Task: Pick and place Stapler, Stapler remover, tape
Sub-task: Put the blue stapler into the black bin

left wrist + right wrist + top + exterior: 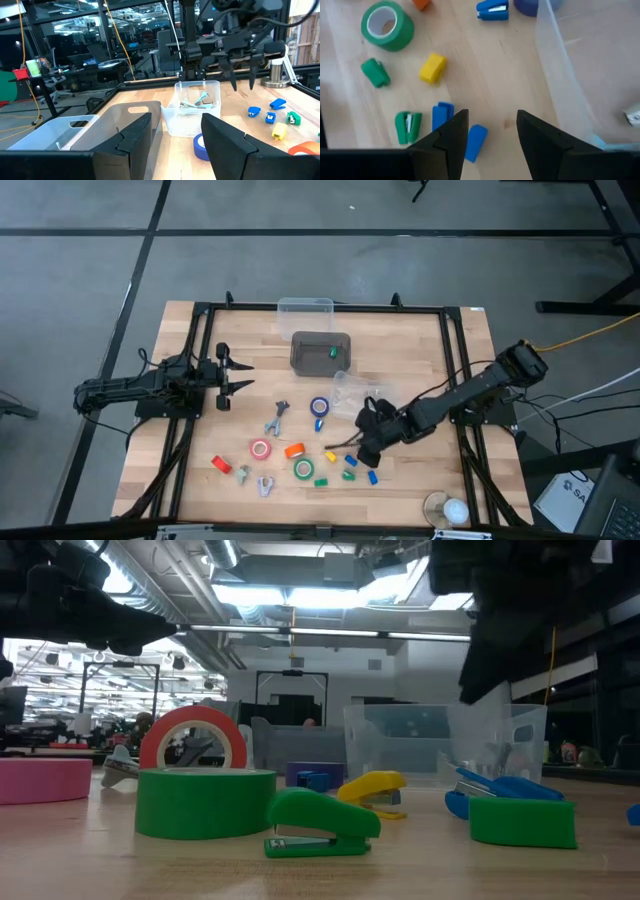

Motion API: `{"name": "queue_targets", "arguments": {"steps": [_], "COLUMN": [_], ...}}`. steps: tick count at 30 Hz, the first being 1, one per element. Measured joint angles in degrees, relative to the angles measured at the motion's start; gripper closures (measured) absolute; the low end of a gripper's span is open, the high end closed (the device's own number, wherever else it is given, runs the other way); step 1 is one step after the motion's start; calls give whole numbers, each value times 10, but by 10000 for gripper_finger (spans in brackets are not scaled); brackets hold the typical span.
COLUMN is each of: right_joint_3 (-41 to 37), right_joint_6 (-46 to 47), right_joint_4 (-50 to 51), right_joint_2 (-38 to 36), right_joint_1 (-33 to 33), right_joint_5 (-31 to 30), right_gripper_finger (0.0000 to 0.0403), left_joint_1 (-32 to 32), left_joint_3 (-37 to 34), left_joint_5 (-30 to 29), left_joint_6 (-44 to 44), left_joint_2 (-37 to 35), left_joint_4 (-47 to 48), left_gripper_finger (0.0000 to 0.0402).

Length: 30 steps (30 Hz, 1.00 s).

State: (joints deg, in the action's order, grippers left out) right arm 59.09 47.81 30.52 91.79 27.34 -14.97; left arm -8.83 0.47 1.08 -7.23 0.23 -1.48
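Right gripper [487,132] hangs with jaws apart and empty over the mini staplers, a blue stapler [475,141] just under its left finger and the clear bin [555,65] close beside, so dropping straight down could knock it away, not grab it.

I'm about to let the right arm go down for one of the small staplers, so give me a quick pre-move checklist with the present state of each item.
1. Right pincer open: ok.
2. Right pincer empty: ok, nothing between its fingers.
3. Target under it: ok, a blue stapler lies on bare wood by the fingertips.
4. Neighbours clear: not ok, another blue stapler and a green stapler lie close beside it.
5. Clear bin out of the way: cannot tell, its wall runs close by.
6. Left pincer away: ok, open and hovering at the table's left side.
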Motion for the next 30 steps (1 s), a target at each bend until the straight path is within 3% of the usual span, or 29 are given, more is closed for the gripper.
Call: {"name": "queue_targets", "arguments": {"steps": [13, 30], "right_joint_3": [8, 8], "right_joint_6": [64, 92], "right_joint_4": [8, -10], "right_joint_2": [37, 103], "right_joint_1": [56, 59], "right_joint_5": [-20, -15], "right_gripper_finger": [231, 229], "left_joint_1": [0, 0], "left_joint_3": [0, 0], "left_joint_5": [0, 0], "left_joint_6": [0, 0], "left_joint_2": [0, 0], "left_joint_4": [0, 0], "left_gripper_finger": [233, 233]}}
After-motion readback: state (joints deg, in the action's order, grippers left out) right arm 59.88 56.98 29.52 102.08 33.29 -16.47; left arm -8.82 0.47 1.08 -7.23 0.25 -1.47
